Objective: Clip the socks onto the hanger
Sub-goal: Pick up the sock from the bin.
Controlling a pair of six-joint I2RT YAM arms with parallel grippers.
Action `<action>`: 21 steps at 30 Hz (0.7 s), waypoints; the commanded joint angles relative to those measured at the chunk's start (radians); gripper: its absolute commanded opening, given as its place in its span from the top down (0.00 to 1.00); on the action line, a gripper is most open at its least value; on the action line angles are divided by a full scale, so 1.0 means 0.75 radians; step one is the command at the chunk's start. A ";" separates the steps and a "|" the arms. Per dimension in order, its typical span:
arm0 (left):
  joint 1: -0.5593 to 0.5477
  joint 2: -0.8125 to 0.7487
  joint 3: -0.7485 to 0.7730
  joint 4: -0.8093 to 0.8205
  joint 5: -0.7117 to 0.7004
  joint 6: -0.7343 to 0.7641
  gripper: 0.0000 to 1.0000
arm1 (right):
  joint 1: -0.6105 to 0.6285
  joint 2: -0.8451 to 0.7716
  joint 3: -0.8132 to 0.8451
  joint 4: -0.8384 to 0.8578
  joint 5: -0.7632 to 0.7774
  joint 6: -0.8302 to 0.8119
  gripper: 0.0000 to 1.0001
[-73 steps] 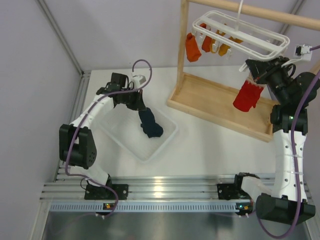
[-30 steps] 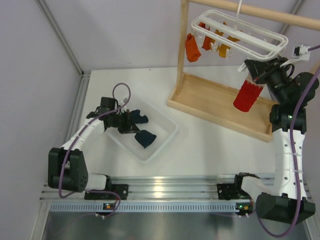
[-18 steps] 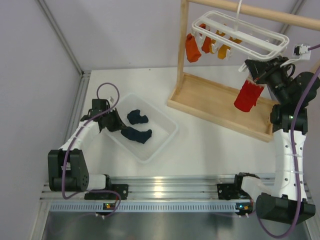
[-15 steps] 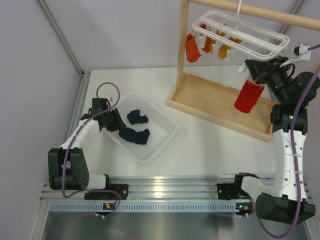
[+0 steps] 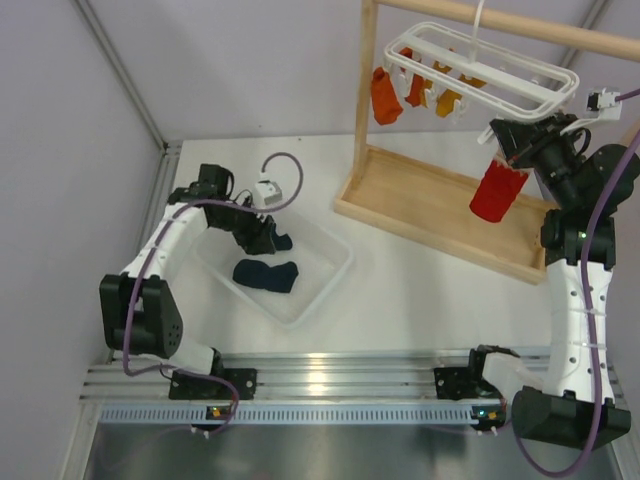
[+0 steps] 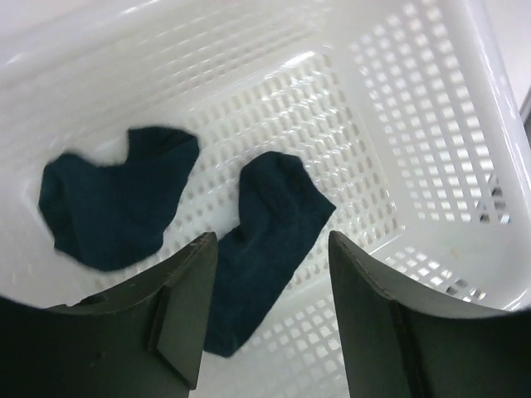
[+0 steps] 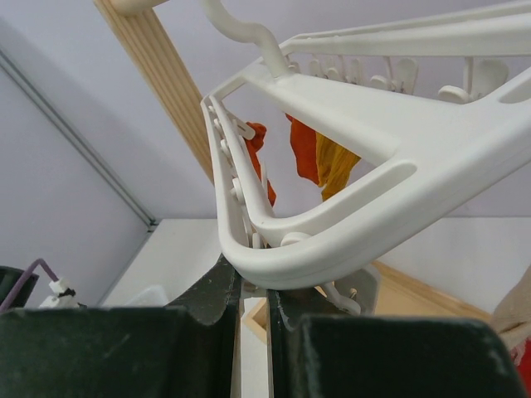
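My left gripper [image 6: 271,249], jaws released, hung over the navy sock [image 6: 282,199] in the basket [image 6: 431,124], ready to pinch it. My right gripper [image 7: 253,286], clenched, sat under the hanger [image 7: 348,224], red sock [image 5: 497,190] at seven o'clock.

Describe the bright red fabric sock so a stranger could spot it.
Find the light wooden rack on the right, with the white plastic frame hanger on its bar. The red sock dangles below the hanger's right end, by the right gripper. It hangs alone, apart from the orange and yellow socks at the left end.
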 commanded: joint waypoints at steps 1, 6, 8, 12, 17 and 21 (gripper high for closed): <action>-0.122 0.113 0.086 -0.412 0.143 0.805 0.39 | 0.013 0.003 0.012 -0.068 -0.048 -0.036 1.00; -0.243 0.128 -0.057 -0.292 -0.019 0.997 0.41 | 0.013 0.013 0.034 -0.078 -0.040 -0.036 1.00; -0.279 0.122 -0.112 -0.210 -0.054 1.024 0.41 | 0.013 0.009 0.034 -0.085 -0.038 -0.036 1.00; -0.316 0.179 -0.168 -0.083 -0.119 1.095 0.40 | 0.013 0.009 0.036 -0.095 -0.034 -0.028 1.00; -0.327 0.236 -0.162 0.013 -0.166 1.136 0.40 | 0.013 0.017 0.045 -0.105 -0.032 -0.018 1.00; -0.343 0.277 -0.198 0.073 -0.199 1.165 0.42 | 0.013 0.013 0.040 -0.107 -0.028 -0.008 1.00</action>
